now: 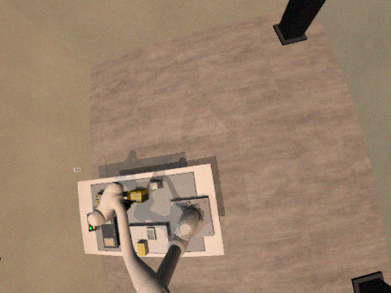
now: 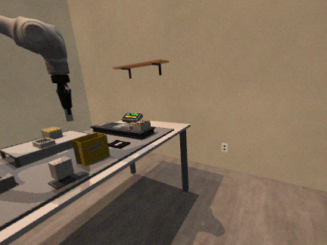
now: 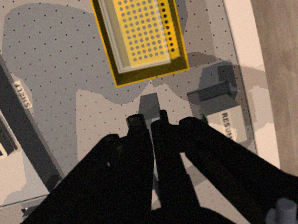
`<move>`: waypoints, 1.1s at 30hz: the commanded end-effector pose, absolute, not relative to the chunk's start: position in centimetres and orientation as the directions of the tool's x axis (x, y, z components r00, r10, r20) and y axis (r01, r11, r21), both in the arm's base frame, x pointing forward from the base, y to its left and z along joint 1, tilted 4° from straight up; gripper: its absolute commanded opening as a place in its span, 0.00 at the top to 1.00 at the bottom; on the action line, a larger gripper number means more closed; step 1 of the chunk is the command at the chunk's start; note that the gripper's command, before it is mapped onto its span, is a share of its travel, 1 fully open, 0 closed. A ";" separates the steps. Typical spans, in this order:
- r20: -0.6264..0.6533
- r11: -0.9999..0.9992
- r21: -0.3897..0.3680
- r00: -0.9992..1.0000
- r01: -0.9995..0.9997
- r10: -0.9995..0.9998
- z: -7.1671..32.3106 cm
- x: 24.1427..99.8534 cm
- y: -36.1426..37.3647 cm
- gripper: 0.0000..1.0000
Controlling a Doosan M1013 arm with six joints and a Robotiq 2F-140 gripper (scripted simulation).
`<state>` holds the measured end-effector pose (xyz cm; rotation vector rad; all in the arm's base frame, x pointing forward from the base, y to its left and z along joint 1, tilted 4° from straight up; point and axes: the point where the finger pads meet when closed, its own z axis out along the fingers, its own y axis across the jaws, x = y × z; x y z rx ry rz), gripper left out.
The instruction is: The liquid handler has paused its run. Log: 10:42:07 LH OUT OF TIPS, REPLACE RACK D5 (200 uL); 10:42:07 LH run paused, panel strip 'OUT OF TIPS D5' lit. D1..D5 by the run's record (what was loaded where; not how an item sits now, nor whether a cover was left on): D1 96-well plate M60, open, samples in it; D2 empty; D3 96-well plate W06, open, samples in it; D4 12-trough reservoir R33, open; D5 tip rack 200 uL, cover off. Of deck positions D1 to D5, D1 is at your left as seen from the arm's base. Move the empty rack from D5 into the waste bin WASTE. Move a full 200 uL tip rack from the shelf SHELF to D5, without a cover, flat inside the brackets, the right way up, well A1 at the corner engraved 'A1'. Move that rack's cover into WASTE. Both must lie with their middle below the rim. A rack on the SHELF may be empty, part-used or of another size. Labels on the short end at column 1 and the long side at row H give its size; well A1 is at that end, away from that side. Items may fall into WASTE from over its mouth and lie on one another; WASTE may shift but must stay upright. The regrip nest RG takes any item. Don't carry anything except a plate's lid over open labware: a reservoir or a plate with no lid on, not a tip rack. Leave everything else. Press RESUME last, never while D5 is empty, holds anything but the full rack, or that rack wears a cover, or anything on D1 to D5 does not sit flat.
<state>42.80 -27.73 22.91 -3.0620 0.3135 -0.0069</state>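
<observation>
Yellow walls of the waste bin point(image 3: 113, 64) fill the top of our wrist view, and inside it we see a yellow rack point(image 3: 145, 30) with a dotted grid of holes lying with a pale cover point(image 3: 111, 35) at its left edge, both within the bin's walls. Our gripper point(image 3: 150, 120) hangs above the grey dotted table mat point(image 3: 60, 75), just near of the bin, its black fingers pressed together with nothing between them. To the right of the fingers sits a pale block lettered RESUME point(image 3: 227, 125), with a dark grey base point(image 3: 215, 92) beside it. In the exterior view the gripper point(image 2: 68, 113) hangs well above the table point(image 2: 166, 126), left of and higher than the yellow bin point(image 2: 91, 148). Beyond the bin lies the dark deck point(image 2: 121, 130) with a lit green panel point(image 2: 132, 116) at its far side. On the long grey shelf point(image 2: 23, 149) at the left stand two racks, one yellow-topped point(image 2: 51, 131) and one grey point(image 2: 43, 142). A pale box point(image 2: 60, 167) stands near us on the table.
</observation>
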 end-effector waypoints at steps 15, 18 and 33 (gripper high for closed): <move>0.004 -0.993 -0.064 0.995 -0.102 -0.103 22.9 35.1 -27.0 1.00; 0.004 -0.993 -0.064 0.995 -0.102 -0.103 22.9 34.6 -27.0 1.00; 0.004 -0.993 -0.064 0.995 -0.102 -0.103 22.3 30.1 -26.5 1.00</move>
